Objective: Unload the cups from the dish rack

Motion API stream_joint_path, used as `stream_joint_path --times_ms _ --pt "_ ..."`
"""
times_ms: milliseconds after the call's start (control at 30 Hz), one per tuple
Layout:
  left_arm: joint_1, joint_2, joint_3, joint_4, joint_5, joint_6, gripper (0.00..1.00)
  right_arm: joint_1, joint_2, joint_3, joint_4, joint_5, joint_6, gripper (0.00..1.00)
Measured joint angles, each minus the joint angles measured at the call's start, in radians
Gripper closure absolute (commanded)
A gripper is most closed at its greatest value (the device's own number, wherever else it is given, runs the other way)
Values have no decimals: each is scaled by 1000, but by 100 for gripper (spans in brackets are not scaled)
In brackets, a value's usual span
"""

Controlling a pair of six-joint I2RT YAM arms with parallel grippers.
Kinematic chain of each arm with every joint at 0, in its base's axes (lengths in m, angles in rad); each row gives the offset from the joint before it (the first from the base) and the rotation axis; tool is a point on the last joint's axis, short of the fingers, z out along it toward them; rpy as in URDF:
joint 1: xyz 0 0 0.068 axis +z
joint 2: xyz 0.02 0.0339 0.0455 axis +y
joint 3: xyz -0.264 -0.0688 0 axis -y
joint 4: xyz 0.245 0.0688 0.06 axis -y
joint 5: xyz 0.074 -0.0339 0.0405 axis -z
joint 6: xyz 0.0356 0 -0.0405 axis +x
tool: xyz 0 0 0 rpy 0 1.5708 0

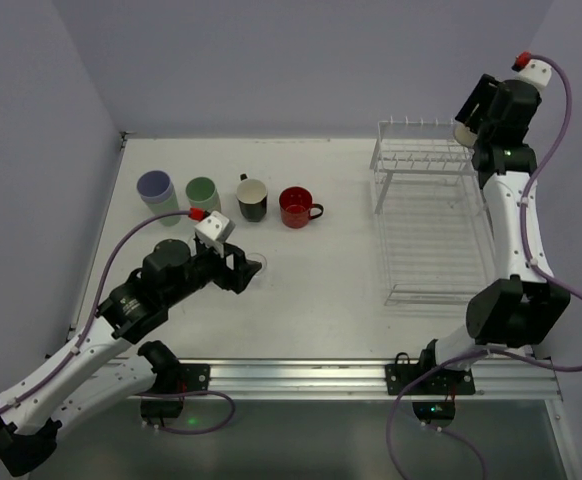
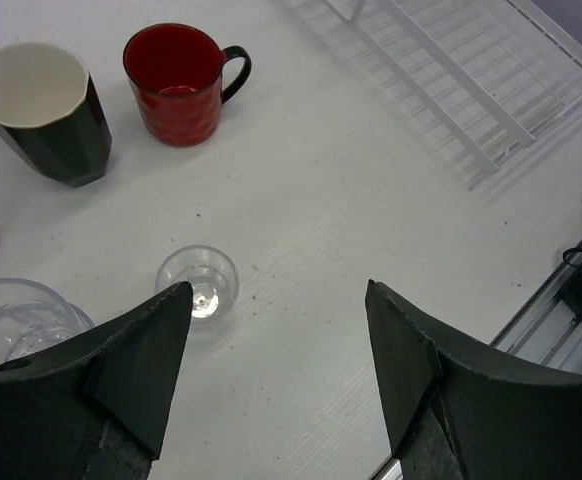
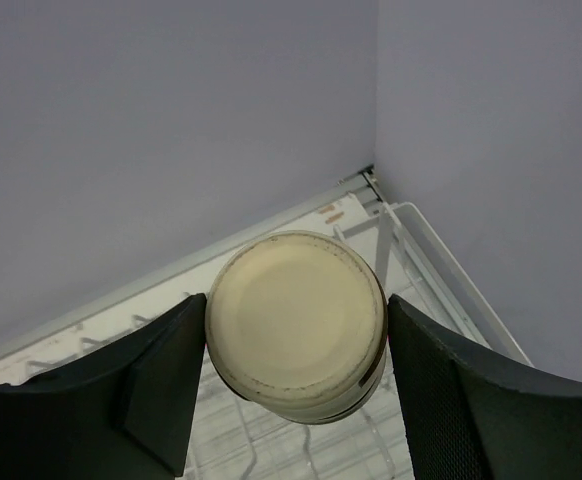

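Note:
My right gripper (image 3: 293, 310) is shut on a beige cup (image 3: 296, 330), its base facing the wrist camera, both fingers pressed on its sides. It hangs above the back right corner of the dish rack (image 1: 431, 215), where the beige cup (image 1: 463, 128) shows just over the upper tier. On the table's left stand a lavender cup (image 1: 156, 187), a green cup (image 1: 202, 192), a black mug (image 1: 252, 198) and a red mug (image 1: 296, 207). My left gripper (image 2: 276, 370) is open and empty, well above the table, with a small clear glass (image 2: 198, 281) just past its left finger.
A second clear glass (image 2: 16, 320) sits at the left edge of the left wrist view. The rack's lower tier (image 2: 451, 70) lies to the right of the mugs. The wall corner (image 3: 376, 120) is close behind the held cup.

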Motion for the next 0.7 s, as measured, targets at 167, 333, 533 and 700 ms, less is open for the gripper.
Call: stream_joint_path --times_ms 167,333,533,700 --pt "7 6 0 10 2 -3 26 3 -151 -8 55 -101 72 55" --pt "8 19 8 51 37 -36 27 24 -357 -163 174 -242 199 55" --pt "11 47 6 244 128 -179 26 197 -547 -520 378 -435 408 56" --pt "11 114 -40 512 216 -358 26 361 -600 -835 589 -602 596 56"
